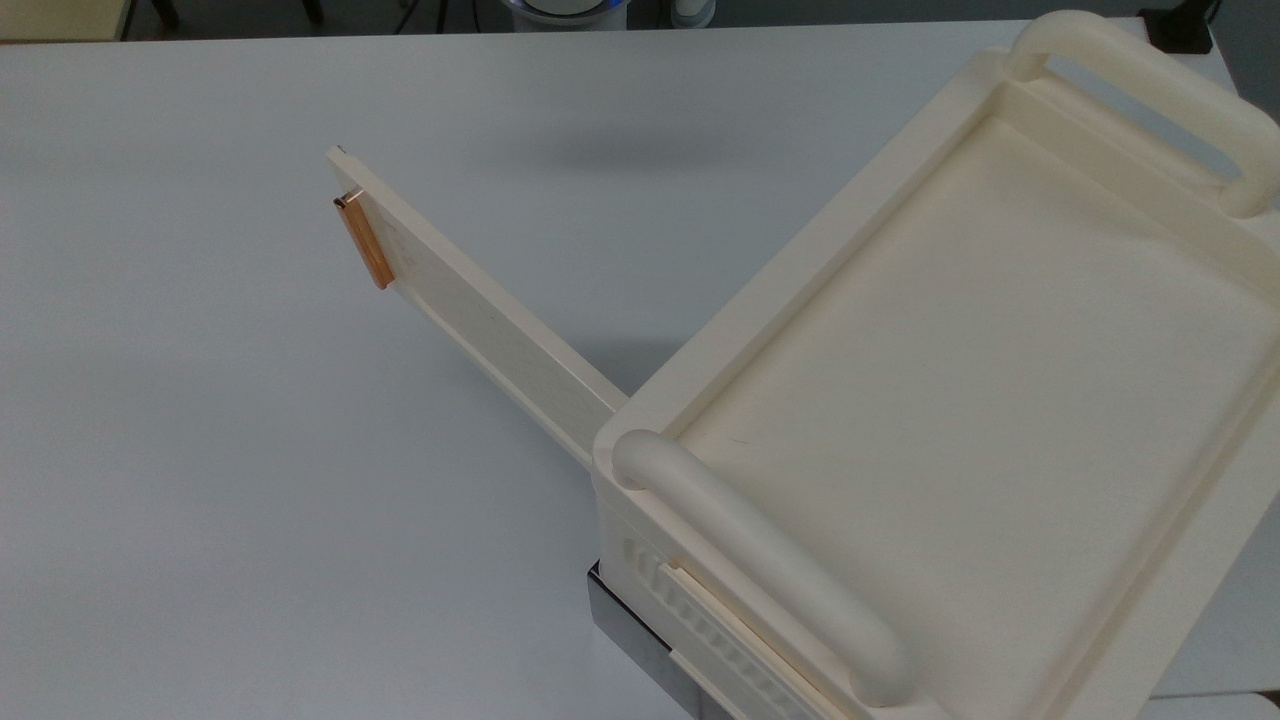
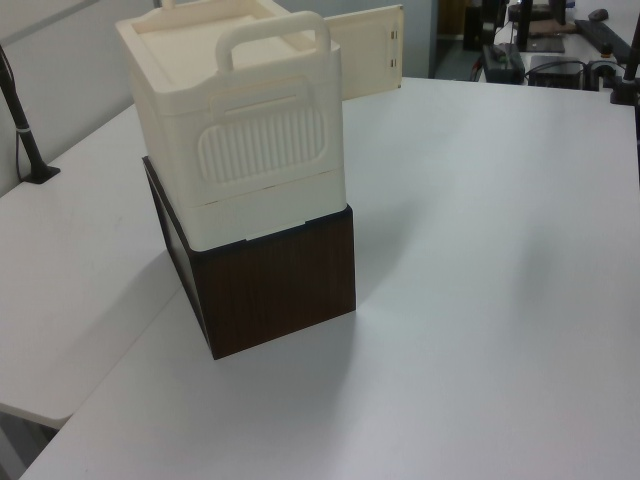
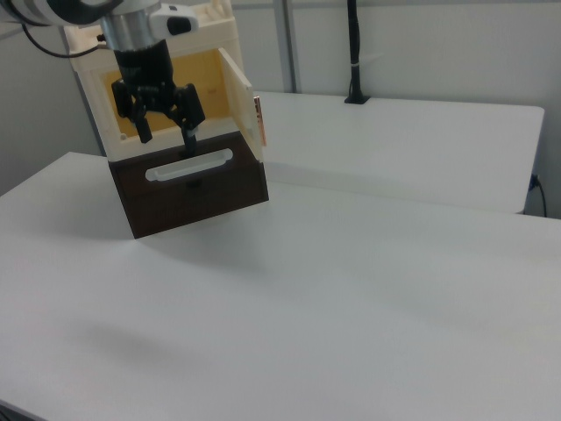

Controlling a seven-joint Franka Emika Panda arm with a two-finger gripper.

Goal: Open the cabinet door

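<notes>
In the right view the gripper [image 3: 166, 132] hangs with its fingers spread and empty in front of the cabinet's [image 3: 153, 83] open mouth, and the cabinet door [image 3: 242, 98] stands just to the right view's right of it, swung out on edge, apart from the fingers. In the top view the door [image 1: 480, 320] runs as one long panel from the cabinet's corner toward the top view's upper left, its copper strip [image 1: 364, 243] at the free end. There is one door, one gripper, one cabinet and two bar handles [image 1: 760, 580] on top; I judge the door already open, so any further move means pushing it wider to the right view's right.
</notes>
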